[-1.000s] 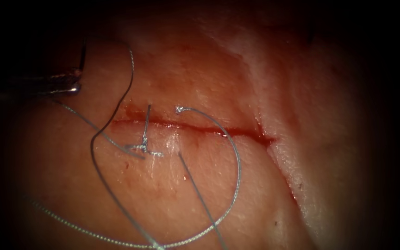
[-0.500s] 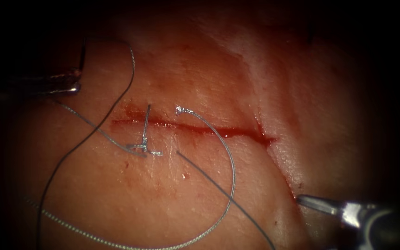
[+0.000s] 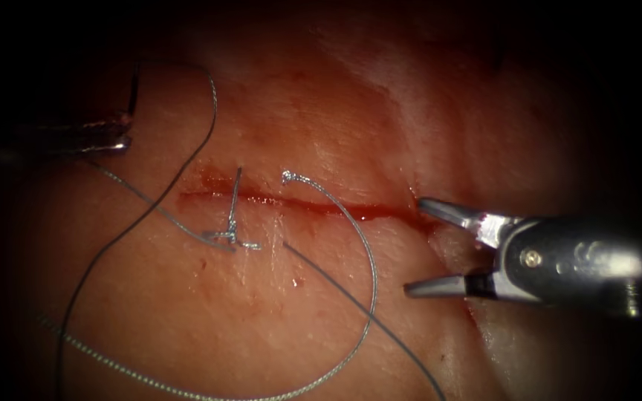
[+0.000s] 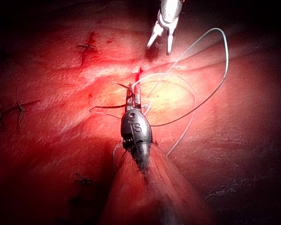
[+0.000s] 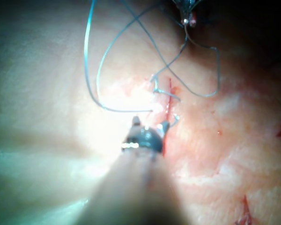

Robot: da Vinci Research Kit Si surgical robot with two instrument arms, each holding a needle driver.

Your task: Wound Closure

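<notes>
The left tool (image 3: 117, 134), well left of the cut (image 3: 313, 206), has not shifted; its jaws are closed on what seems, in the dim edge, to be the needle (image 3: 133, 89), clear of the tissue (image 3: 276, 312), with thread (image 3: 369, 286) trailing across the cut. The right tool (image 3: 429, 249) has come up to the cut's right end, jaws wide apart and holding nothing, the upper tip touching or just over that end.

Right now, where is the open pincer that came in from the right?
In the endoscope view the right pincer sits at the right end of the cut, its two jaws spread wide over the tissue, holding nothing, close to the loop of thread.
</notes>
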